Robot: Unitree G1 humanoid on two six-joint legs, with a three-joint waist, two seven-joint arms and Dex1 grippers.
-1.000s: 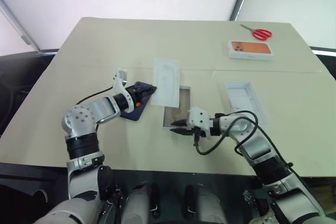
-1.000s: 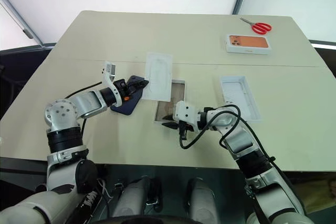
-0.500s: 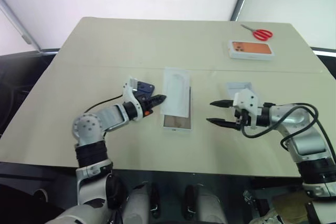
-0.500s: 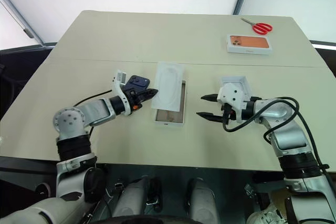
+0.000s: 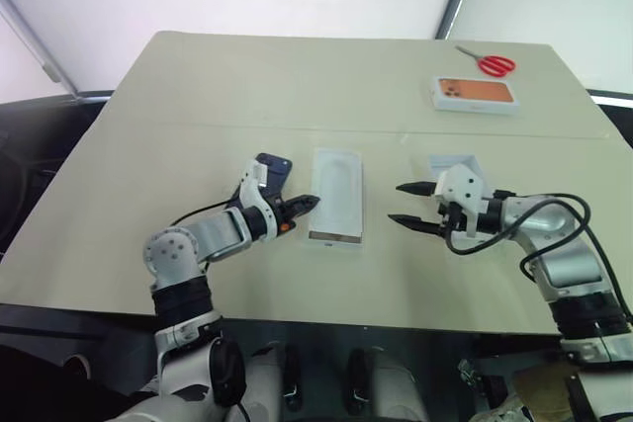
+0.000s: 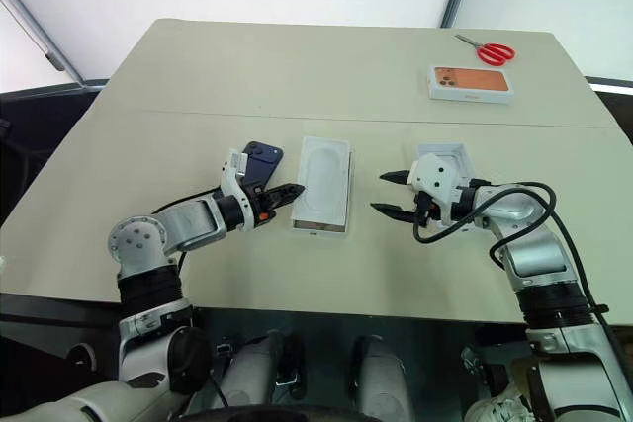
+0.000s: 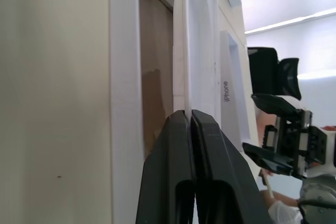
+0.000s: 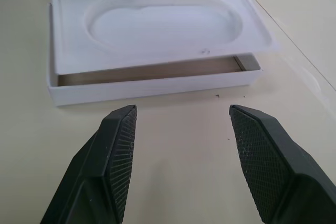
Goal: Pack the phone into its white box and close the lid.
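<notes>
The white box (image 5: 334,236) lies mid-table with its white moulded insert tray (image 5: 336,188) resting a little askew on top. My left gripper (image 5: 310,203) is shut on the tray's thin left edge (image 7: 185,85). The dark navy phone (image 5: 270,166) lies flat on the table just behind that gripper, apart from the box. My right gripper (image 5: 396,202) hovers open to the right of the box, nothing between its fingers (image 8: 118,145). The lid (image 5: 451,161) lies inside-up behind the right gripper, partly hidden by it.
A second white box with an orange phone picture (image 5: 473,93) and red-handled scissors (image 5: 491,64) lie at the table's far right. Bare table runs along the front edge (image 5: 297,313) and across the far left.
My left gripper has carried the insert tray right and down onto the box. My right gripper has drawn away from the box's front end to the right and opened wider.
</notes>
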